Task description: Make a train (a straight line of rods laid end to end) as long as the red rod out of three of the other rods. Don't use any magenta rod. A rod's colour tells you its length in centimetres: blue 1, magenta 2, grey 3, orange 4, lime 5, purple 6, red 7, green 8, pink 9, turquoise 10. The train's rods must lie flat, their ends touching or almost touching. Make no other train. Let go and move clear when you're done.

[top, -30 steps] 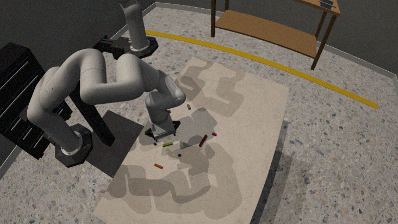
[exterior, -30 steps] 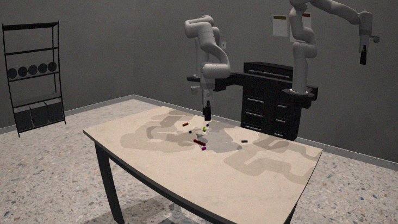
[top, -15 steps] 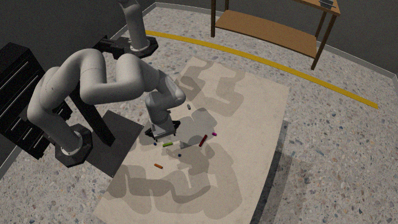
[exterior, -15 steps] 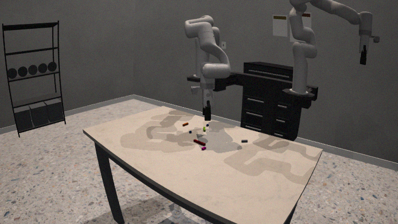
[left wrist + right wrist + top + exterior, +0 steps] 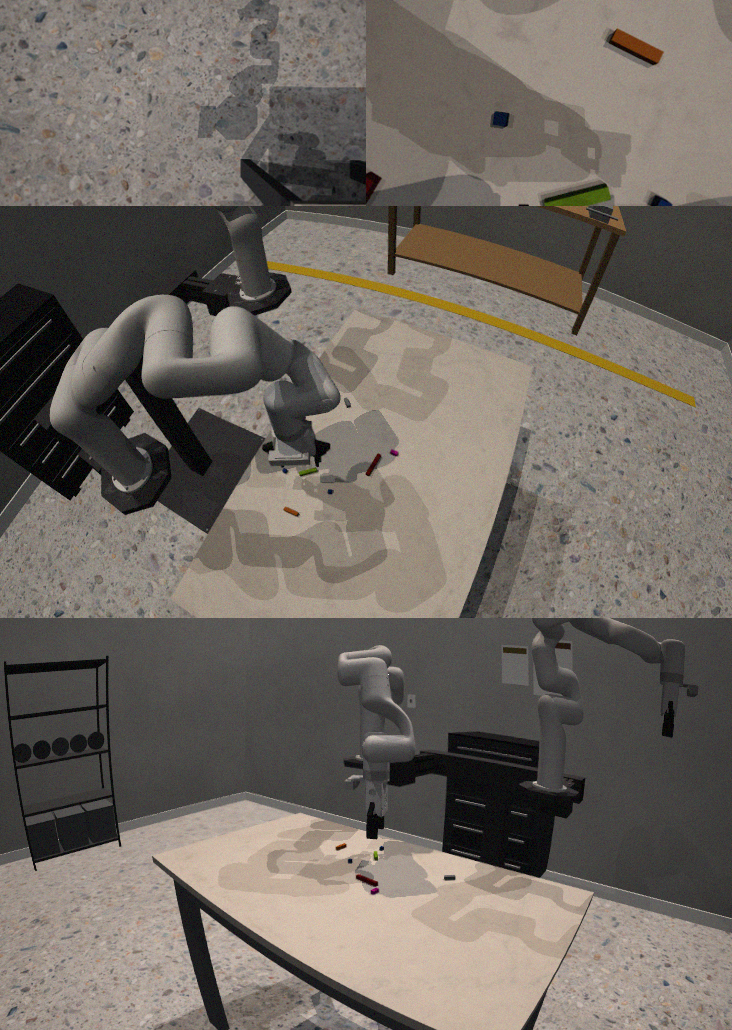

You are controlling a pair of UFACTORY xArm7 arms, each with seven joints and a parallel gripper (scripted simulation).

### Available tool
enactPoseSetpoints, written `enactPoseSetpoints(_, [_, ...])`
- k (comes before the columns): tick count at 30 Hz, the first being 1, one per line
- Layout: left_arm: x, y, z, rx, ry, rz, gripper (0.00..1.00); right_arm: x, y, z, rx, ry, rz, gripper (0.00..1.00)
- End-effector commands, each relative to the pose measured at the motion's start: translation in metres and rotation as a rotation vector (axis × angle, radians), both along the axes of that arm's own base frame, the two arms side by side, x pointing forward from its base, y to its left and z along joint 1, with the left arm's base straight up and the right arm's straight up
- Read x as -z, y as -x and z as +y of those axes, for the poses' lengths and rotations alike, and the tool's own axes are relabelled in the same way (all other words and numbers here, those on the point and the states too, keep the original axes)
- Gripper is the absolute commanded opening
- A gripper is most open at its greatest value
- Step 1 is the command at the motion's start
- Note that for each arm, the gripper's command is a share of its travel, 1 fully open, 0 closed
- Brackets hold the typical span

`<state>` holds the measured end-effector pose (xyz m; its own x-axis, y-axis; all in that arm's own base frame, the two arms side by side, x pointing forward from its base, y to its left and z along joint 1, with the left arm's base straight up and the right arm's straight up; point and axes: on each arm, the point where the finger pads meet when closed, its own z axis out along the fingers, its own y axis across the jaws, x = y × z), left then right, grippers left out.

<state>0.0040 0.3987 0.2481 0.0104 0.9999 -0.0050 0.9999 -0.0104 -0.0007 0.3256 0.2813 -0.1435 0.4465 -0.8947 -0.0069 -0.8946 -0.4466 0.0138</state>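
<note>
In the top view's lower left, one blue rod [image 5: 284,470] [image 5: 381,848] [image 5: 661,201] lay near the desk's [image 5: 476,420] [image 5: 327,935] [image 5: 688,115] left edge, then the orange rod [image 5: 291,511] [image 5: 340,846] [image 5: 636,46], the lime rod [image 5: 308,472] [image 5: 375,855] [image 5: 578,196] under the spread right tool [image 5: 302,451] [image 5: 375,828], another blue rod [image 5: 330,491] [image 5: 349,860] [image 5: 500,120], the grey rod [image 5: 347,402] [image 5: 449,877], the red rod [image 5: 373,464] [image 5: 366,880] [image 5: 371,184] and the magenta rod [image 5: 394,452] [image 5: 374,890]. Bare desk stretched right. Only the exterior view placed the left tool [image 5: 667,728], apart, at upper right.
</note>
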Motion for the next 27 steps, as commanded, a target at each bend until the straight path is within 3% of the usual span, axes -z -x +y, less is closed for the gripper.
enactPoseSetpoints(1, [-0.002, 0.000, 0.001, 0.000, -0.005, -0.001, 1.00, -0.001, -0.001, -0.007, 0.167, 0.001, -0.012, 1.00])
enactPoseSetpoints(4, [-0.002, 0.000, 0.001, 0.000, -0.005, -0.001, 1.00, -0.001, -0.001, -0.009, 0.201, 0.002, -0.012, 1.00])
enactPoseSetpoints(5, [-0.002, 0.000, 0.001, 0.000, -0.005, -0.001, 1.00, -0.002, -0.002, -0.013, 0.298, 0.002, -0.014, 1.00])
enactPoseSetpoints(11, [-0.002, 0.000, 0.001, 0.000, -0.005, -0.001, 1.00, -0.002, -0.004, -0.021, 0.461, 0.001, -0.018, 1.00])
enactPoseSetpoints(27, [-0.002, 0.000, 0.001, 0.000, -0.005, -0.001, 1.00, -0.002, -0.004, -0.021, 0.463, 0.001, -0.018, 1.00])
